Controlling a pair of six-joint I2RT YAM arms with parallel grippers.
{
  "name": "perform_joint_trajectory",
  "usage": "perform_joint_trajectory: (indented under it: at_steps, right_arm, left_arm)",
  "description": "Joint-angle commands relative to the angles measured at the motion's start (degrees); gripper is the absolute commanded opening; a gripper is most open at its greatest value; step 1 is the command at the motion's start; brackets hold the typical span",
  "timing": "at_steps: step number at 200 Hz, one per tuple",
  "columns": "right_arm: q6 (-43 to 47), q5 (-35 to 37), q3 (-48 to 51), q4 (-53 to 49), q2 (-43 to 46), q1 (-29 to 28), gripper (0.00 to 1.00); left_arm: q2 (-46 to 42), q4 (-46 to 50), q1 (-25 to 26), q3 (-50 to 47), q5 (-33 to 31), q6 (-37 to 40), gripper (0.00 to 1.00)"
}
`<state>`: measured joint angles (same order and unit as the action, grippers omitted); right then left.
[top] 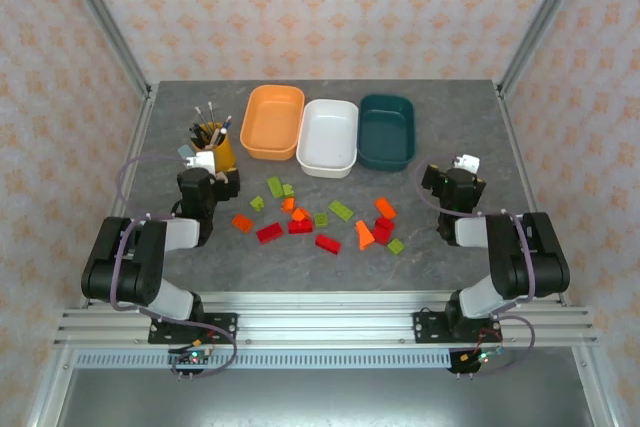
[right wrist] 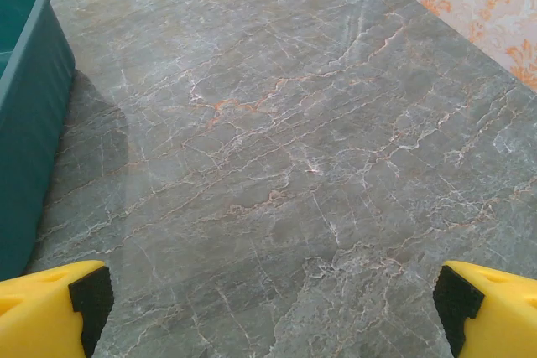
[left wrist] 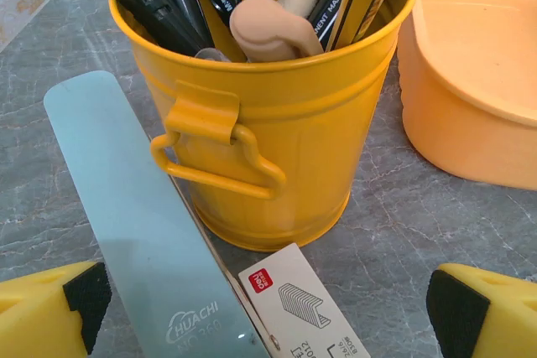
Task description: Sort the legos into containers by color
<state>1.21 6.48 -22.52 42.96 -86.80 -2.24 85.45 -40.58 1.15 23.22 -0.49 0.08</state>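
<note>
Legos (top: 300, 226) lie loose on the bench (top: 460, 107), scattered in a band on the near side of the white tub (top: 328, 135), between it and my two arms. I count red, lime green and orange bricks mixed together, some touching, others a little apart; every brick I can make out sits on the bench surface.

The orange tub (top: 272, 122) stands close against the white tub's left side and the dark teal tub (top: 386, 131) close against its right, the three in one row. Further left of the white tub, past the orange one, stands a yellow cup (top: 222, 155) full of pens and brushes.

My left hand (top: 205, 182) is left of the white tub and nearer to me, low and just beside the cup. From the left wrist I see its fingers (left wrist: 50, 303) spread wide at the bottom corners with nothing gripped. The cup fills the middle, a light blue stapler lies by it, a small staple box (left wrist: 298, 303) lies on the bench, and the orange tub's wall shows at right.

My right hand (top: 455, 182) is right of the white tub, beyond the teal one and nearer to me. Its fingers (right wrist: 54, 308) are also wide apart and hold nothing. Bare bench lies ahead of them, with the teal tub's wall at the left edge.
</note>
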Motion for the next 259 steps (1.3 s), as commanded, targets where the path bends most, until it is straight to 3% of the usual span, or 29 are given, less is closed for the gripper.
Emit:
perform_joint_trajectory:
  at_steps: [1,104,117,132,150,182,210,241,259]
  right_arm:
    - [0.5,1.5,-1.1,2.2,-0.2,-0.5,0.99]
    - [0.4,1.5,-1.0,2.2,-0.3,-0.5,1.00]
    - [0.6,1.4,-0.9,2.6,0.5,-0.5,1.00]
    - [0.5,1.5,-4.3,-7.6,5.3,-0.5,0.99]
    - [-2.7,4.5,-9.6,-21.0,9.8,-0.5,0.99]
    - [-7.0,6.3,-10.1,-25.5,18.6,-1.1,0.99]
    - [-8.0,9.2,-14.9,-35.0,26.9,-2.3,0.99]
    - [-7.7,9.3,-27.5,-47.6,34.1,-6.4,0.99]
    - [-19.2,8.8,-39.4,-62.0,33.0,-6.9,0.99]
  left_arm:
    - [0.4,-1.9,0.7,1.3,-2.0,1.0,1.00]
    - [-0.1,-2.8,0.7,0.7,-1.6,1.2,1.00]
    - [-4.3,2.8,0.8,2.1,-1.5,1.1,1.00]
    - [-9.9,11.7,1.9,3.7,-6.3,-1.2,1.00]
    - [-16.9,14.6,4.1,1.1,-10.6,-2.4,1.00]
    - [-31.5,24.1,6.4,-2.2,-15.4,-6.3,1.00]
    - [-42.6,34.8,7.5,-1.8,-15.6,-9.5,1.00]
    - [-50.5,44.4,10.6,4.3,-18.0,-10.3,1.00]
    - [-52.0,46.6,11.6,9.9,-18.6,-8.9,1.00]
